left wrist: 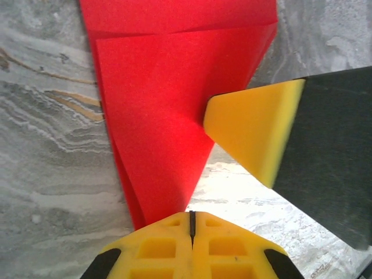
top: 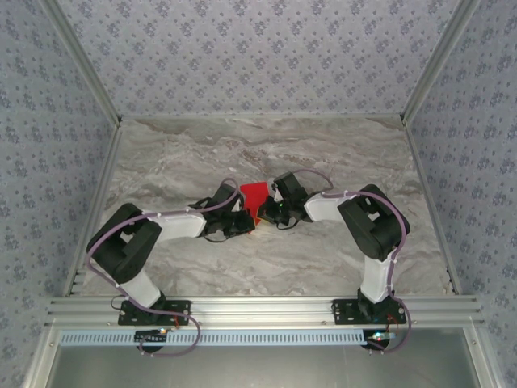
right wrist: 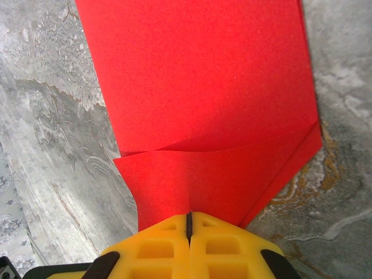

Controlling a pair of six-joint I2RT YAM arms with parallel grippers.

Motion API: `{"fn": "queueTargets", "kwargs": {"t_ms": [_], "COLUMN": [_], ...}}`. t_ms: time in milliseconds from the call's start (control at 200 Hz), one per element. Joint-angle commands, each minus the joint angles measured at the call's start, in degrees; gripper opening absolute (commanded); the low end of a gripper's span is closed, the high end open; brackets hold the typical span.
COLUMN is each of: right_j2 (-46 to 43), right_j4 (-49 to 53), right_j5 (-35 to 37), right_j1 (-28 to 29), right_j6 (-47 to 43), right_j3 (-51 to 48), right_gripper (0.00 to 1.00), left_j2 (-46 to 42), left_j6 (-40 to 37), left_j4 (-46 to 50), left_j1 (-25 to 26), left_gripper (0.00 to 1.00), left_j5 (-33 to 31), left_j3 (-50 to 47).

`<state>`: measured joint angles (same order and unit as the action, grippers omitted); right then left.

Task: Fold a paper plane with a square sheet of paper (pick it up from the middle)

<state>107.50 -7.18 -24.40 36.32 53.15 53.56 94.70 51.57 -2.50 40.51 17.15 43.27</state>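
The square sheet of paper (top: pixel 253 196) is bright red and lies on the marble table (top: pixel 339 153) between the two arms, folded into layered flaps that narrow to a point. In the left wrist view the paper (left wrist: pixel 157 116) tapers toward my left gripper (left wrist: pixel 190 216), whose yellow jaws are shut with their tips over the paper's narrow end. My right gripper (right wrist: pixel 189 215) is shut too, its tips on the edge of a folded flap (right wrist: pixel 197 174). One of its yellow fingers (left wrist: pixel 250 128) touches the paper's right edge. From above, the left gripper (top: pixel 245 220) and the right gripper (top: pixel 266 212) meet at the paper's near end.
Metal rails (top: pixel 258 307) run along the near edge of the table and up both sides. Patterned walls (top: pixel 258 56) close the space at the back and sides. Bare marble lies behind and beside the paper.
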Motion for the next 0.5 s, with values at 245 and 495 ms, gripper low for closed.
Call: {"fn": "queueTargets", "kwargs": {"t_ms": [245, 495], "right_j2": [-2.2, -4.5], "right_j4": [2.1, -2.0], "right_j5": [0.2, -2.7], "right_j1": [-0.1, 0.9], "right_j6": [-3.9, -5.7], "right_j3": [-1.3, -2.0], "right_gripper": [0.00, 0.00], "left_j2": [1.3, 2.7], "left_j6": [-0.7, -0.7], "left_j4": [3.0, 3.5], "left_j1": [0.1, 0.3], "left_gripper": [0.00, 0.00], "left_j5": [-3.3, -3.1], "left_j3": [-0.4, -0.6]}}
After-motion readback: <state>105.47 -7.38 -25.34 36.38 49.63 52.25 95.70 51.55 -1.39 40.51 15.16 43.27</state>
